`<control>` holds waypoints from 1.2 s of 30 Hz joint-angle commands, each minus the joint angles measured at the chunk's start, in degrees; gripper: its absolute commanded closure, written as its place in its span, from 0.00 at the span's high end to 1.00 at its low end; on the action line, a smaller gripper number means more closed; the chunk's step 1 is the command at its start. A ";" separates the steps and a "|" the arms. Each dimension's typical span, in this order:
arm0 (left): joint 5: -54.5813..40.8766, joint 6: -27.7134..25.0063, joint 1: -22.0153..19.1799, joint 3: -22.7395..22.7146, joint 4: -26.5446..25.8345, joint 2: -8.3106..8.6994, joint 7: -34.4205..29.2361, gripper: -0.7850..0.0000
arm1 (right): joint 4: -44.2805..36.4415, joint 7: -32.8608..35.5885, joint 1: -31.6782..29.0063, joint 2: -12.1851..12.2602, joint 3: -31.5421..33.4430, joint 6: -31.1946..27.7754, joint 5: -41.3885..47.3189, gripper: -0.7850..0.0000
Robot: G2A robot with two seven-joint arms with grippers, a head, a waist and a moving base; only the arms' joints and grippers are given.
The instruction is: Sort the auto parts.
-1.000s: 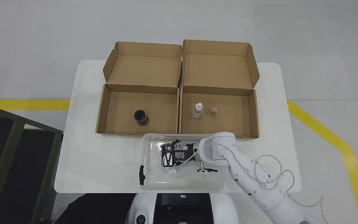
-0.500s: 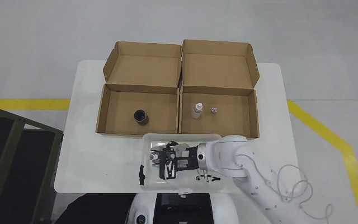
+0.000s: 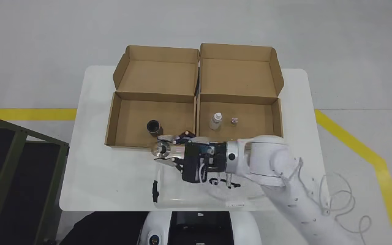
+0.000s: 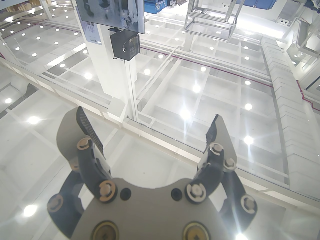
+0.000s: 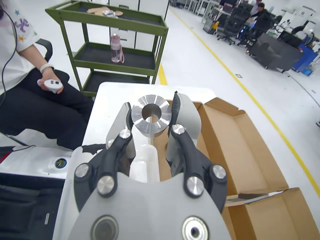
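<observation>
My right gripper (image 3: 166, 151) (image 5: 151, 116) is shut on a silver metal ring (image 5: 151, 119) (image 3: 160, 149) with a round bore. It hangs over the far left corner of the clear tray (image 3: 245, 197), just in front of the left cardboard box (image 3: 122, 122). That box holds a black cylinder (image 3: 154, 127). In the right cardboard box (image 3: 257, 125) stand a small white bottle (image 3: 215, 120) and a tiny part (image 3: 234, 120). My left gripper (image 4: 147, 123) is open, holds nothing and points up at a ceiling.
A black clip (image 3: 154, 191) lies at the tray's left end. Both boxes have their lids (image 3: 239, 70) folded back toward the far table edge. A green cart (image 5: 112, 26) stands off the table's left side.
The right gripper has risen out of the tray with the silver ring and moved left toward the front wall of the left box.
</observation>
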 commanded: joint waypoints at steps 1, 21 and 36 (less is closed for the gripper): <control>0.00 0.00 0.00 0.00 0.00 0.00 0.00 1.00 | -0.07 -2.60 0.37 0.00 1.14 0.51 0.08 0.00; 0.00 0.00 0.00 0.00 0.00 0.00 0.00 1.00 | -1.44 -23.77 -4.72 0.97 12.65 1.61 0.65 0.00; 0.00 0.00 0.00 0.00 0.00 0.00 0.00 1.00 | -2.91 -26.96 -6.25 1.35 13.91 1.45 -2.18 0.00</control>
